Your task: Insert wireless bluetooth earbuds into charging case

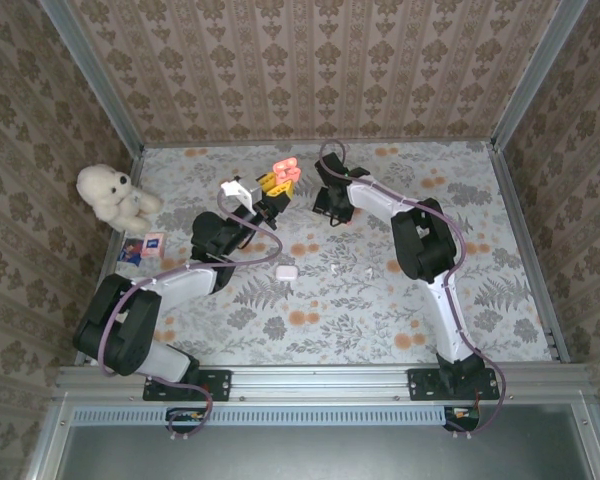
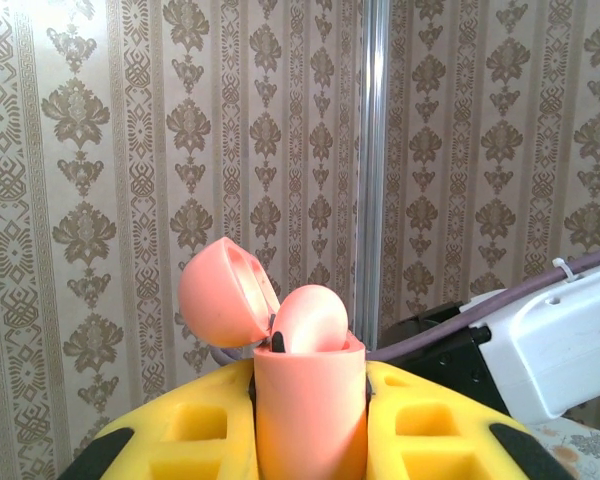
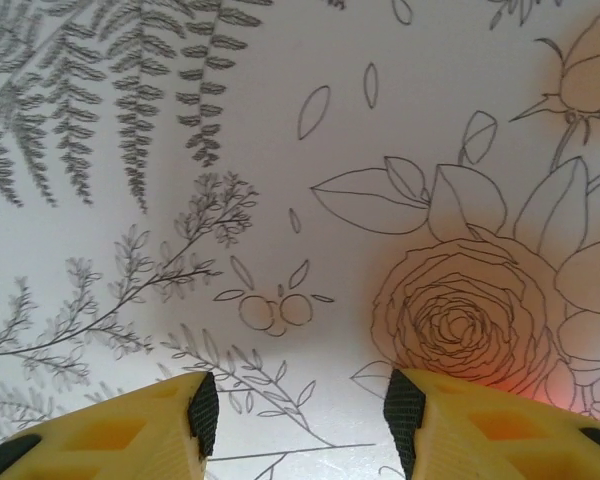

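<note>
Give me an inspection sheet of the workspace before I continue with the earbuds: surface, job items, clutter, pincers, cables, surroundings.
Surface: floral tablecloth, flat, no spills seen.
Job's things: orange-pink charging case held up with its lid open, a rounded salmon shape in its mouth. White case lies on the cloth. Tiny white bits to its right are likely buds, but too small to confirm.
Clutter: white plush bear and small printed card on the left side.
Grippers: left pincer shut on the orange-pink charging case. Right pincer open and empty, close above the cloth.
Cables: purple cable along each arm, no snag seen.
Surroundings: wallpapered walls, metal frame post.
</note>
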